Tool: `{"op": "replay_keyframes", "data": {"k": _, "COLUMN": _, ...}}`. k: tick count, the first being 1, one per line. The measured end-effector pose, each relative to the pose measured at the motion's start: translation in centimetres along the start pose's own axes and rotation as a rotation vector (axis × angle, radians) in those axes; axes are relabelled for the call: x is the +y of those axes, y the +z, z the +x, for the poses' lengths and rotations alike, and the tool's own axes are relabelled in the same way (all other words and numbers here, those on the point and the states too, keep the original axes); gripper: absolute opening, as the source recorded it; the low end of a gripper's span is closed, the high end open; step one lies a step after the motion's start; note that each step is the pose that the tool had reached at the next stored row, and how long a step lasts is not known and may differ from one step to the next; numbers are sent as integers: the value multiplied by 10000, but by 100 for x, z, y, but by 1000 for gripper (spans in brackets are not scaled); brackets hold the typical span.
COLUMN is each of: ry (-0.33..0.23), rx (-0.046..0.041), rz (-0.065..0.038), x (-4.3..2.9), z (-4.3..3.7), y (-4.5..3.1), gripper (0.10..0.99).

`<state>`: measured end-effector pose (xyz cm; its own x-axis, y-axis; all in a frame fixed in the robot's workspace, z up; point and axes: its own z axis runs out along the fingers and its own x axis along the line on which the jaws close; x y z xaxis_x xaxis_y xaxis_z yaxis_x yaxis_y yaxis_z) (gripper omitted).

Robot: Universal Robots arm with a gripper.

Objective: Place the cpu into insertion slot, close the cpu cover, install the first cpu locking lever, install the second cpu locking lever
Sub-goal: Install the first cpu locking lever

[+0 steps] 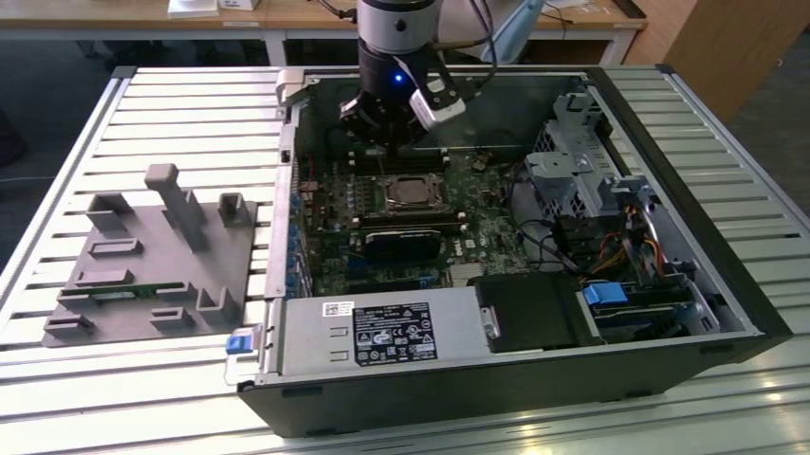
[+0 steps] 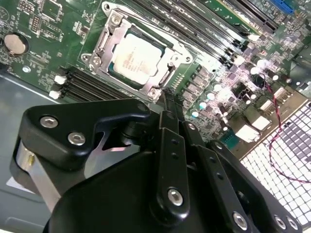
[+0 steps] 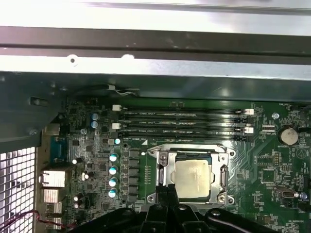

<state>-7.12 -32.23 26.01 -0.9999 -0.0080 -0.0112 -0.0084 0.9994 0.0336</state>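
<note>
- Two steps look done: the cpu (image 3: 193, 177) lies flat in the insertion slot (image 3: 194, 156), and the cpu cover (image 3: 224, 172) is down, framing it.
- Of the locking levers (image 2: 154, 26), thin silvery rods show along the cover's edges in the second wrist view. Whether either is latched cannot be told.
- Its gripper (image 2: 166, 99) hangs just beside a corner of the insertion slot, fingers drawn together with nothing between them.

**Tool over the open case**

The tool (image 1: 383, 150) hangs over the green board (image 1: 481, 232) inside the open computer case (image 1: 708, 313), close to the insertion slot (image 1: 382, 197) holding the cpu (image 1: 409, 195). A grey fixture (image 1: 152, 256) lies on the slatted desk (image 1: 76, 123), at the exterior view's left.
</note>
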Motion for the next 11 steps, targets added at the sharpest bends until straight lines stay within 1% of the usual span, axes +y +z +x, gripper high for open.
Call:
{"op": "replay_keyframes", "data": {"k": 5, "ry": -1, "rx": -36, "rz": -1, "x": 1, "z": 103, "y": 6, "gripper": 106}}
{"op": "replay_keyframes", "data": {"k": 8, "ry": -2, "rx": -44, "rz": -2, "x": 2, "z": 144, "y": 8, "gripper": 106}}
{"op": "replay_keyframes", "data": {"k": 11, "ry": -1, "rx": -44, "rz": 0, "x": 4, "z": 166, "y": 8, "gripper": 106}}
